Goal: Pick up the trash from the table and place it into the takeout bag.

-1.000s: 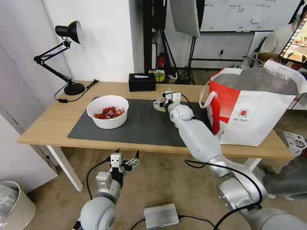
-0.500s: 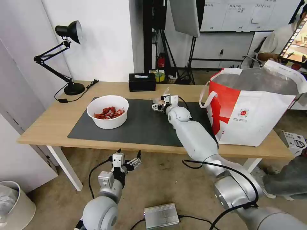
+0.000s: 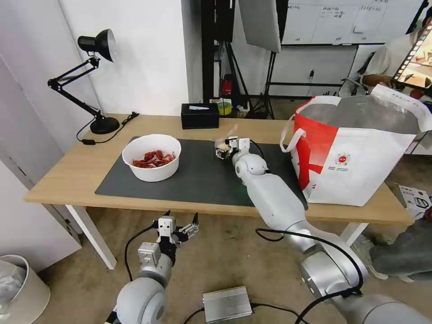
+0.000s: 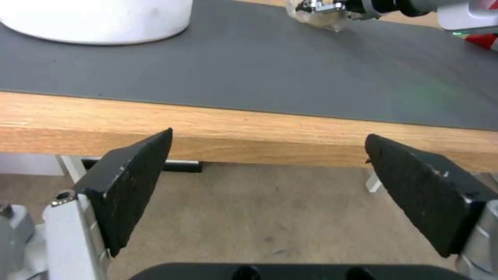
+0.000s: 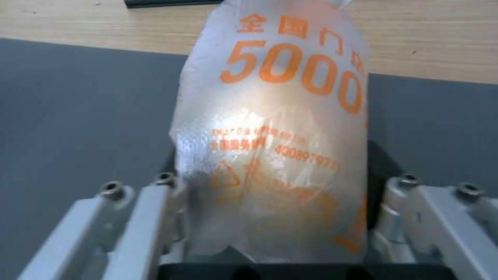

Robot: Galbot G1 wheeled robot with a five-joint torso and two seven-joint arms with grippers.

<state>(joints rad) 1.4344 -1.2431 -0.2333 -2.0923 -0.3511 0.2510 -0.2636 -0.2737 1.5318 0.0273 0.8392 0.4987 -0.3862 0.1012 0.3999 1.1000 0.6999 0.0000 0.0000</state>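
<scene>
My right gripper is over the far part of the dark grey mat on the table. It is closing on a small clear bag with orange print, one of the pieces of trash, and the bag's top sticks up above the fingers. A white bowl of red crayfish shells, also trash, sits on the mat's left part. The takeout bag stands open at the table's right end. My left gripper is held open in front of the table's front edge.
A black desk lamp stands at the table's back left corner, with a black tissue box at the back middle. On the floor are a white bin at the lower left and a silver box near my base.
My right gripper has moved down and is closing on the clear bag, and the bag's top now stands up above the fingers. The left arm has hardly moved.
</scene>
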